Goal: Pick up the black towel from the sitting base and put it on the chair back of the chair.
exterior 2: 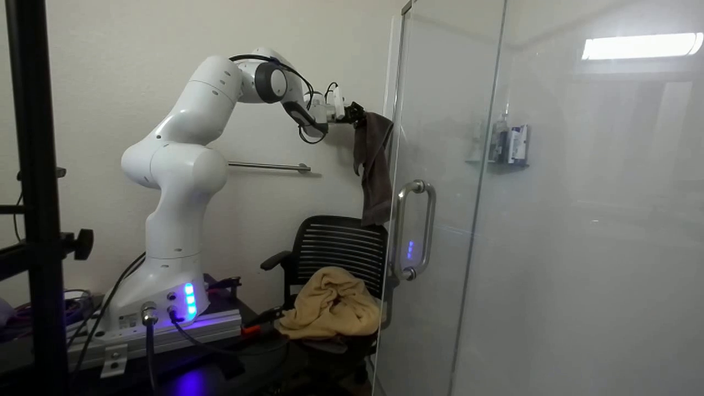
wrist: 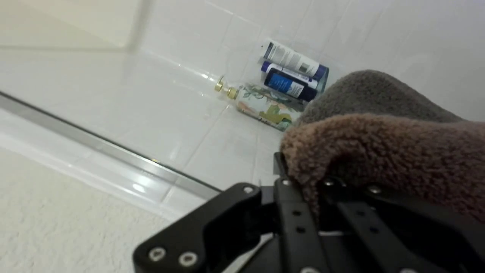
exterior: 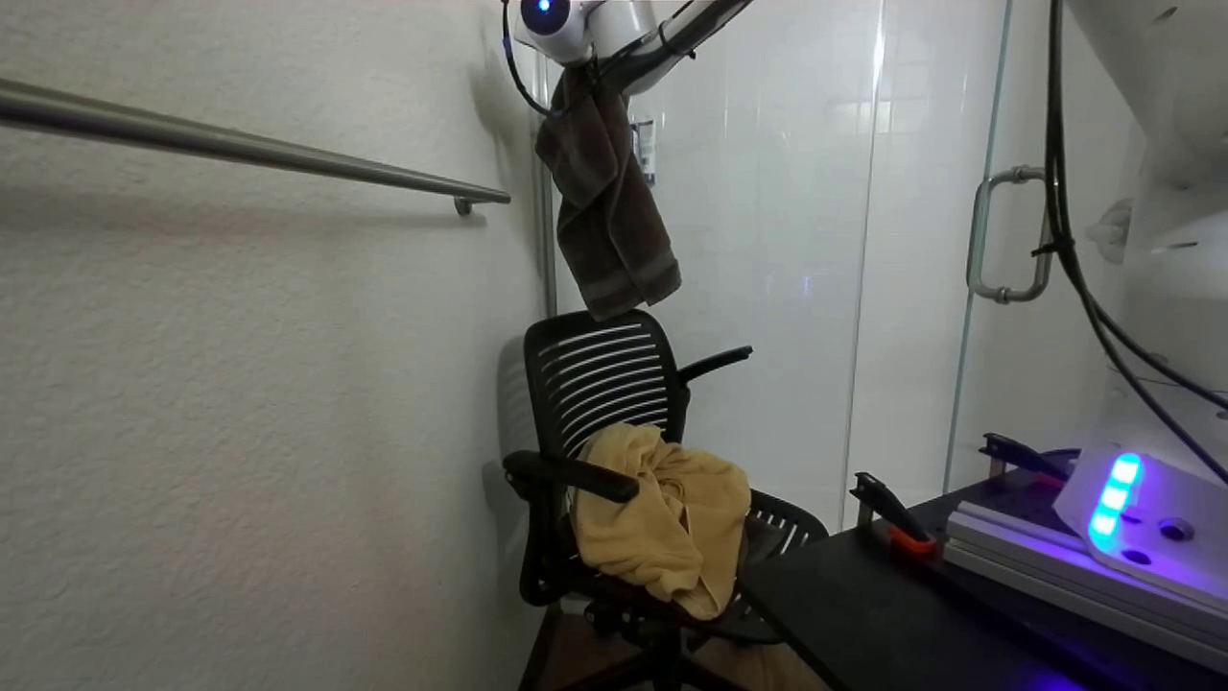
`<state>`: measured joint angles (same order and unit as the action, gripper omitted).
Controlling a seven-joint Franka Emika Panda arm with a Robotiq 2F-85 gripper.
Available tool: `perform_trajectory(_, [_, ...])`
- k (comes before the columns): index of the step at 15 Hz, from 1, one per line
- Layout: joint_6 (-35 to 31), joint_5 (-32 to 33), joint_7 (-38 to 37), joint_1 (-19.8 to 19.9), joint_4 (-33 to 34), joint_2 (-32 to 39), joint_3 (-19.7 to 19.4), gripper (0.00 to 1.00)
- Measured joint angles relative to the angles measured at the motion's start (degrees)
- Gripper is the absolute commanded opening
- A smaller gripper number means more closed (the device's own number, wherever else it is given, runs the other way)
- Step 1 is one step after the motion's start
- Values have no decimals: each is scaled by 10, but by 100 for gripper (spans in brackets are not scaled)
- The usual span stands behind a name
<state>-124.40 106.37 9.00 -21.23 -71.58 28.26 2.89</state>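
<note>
A black office chair with a slatted back (exterior 2: pixel 344 247) bore a crumpled mustard-yellow cloth (exterior: pixel 667 518) on its seat, one corner drooping at the seat's edge. Above the chair's backrest hung a dark brown plush towel (exterior: pixel 614 206), its lower hem overlapping the backrest's top edge in both exterior views; whether the two touched could not be told. Higher over the chair, the black two-fingered gripper (wrist: pixel 308 185) had its jaws drawn close together on a bunched fold at the towel's upper end, so the hanging length took up the room between jaws and backrest. Close beside the chair rose a cream textured wall (exterior: pixel 288 432), leaving little room on that side; along it, higher than the chair's back, ran a round brushed-metal bar (exterior: pixel 249 139). Toward the chair jutted a black tabletop (exterior: pixel 844 595), its corner overlapping the seat in an exterior view. Farther from the chair, a black clamp with an orange foot (exterior: pixel 887 504) gripped the tabletop's edge, and a white jointed robot arm (exterior 2: pixel 181 187) reached across from there. A clear glass door (exterior 2: pixel 445 110) with a steel loop handle (exterior 2: pixel 400 231) bounded another side of the chair. Farthest from it, beyond the glass, sat a floral pump bottle (wrist: pixel 265 104).
</note>
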Motion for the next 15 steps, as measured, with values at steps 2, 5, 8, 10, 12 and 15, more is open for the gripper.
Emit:
perform_trajectory(2, [-36, 36, 0, 7, -1, -2, 0, 2])
perform_trajectory(5, [-107, 105, -28, 20, -26, -23, -18, 2])
perform_trajectory(8, [-178, 229, -134, 37, -82, -57, -42, 2])
perform_trajectory(10, [-206, 323, -223, 49, -111, -72, -50, 2])
perform_trajectory(12, [-218, 416, -310, 56, -131, -73, -51, 2])
perform_trajectory(15, [-219, 439, -358, 43, -133, -62, -59, 2])
